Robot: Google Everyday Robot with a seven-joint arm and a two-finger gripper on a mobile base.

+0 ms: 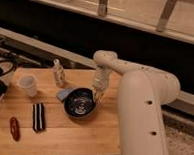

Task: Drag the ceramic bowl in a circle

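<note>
The ceramic bowl (79, 103) is round, shallow and glossy dark, with faint light speckles inside. It sits near the middle of the wooden table (81, 138). My gripper (97, 93) hangs from the white arm and points down at the bowl's right rim, touching or just at its edge. The arm's wide white forearm fills the right side of the view.
A translucent white cup (28, 86) stands at the left. A small bottle (58, 73) stands behind the bowl, with a light blue item (64, 94) at the bowl's upper left. A black striped object (37, 116) and a red object (14, 128) lie front left. Dark cables lie far left.
</note>
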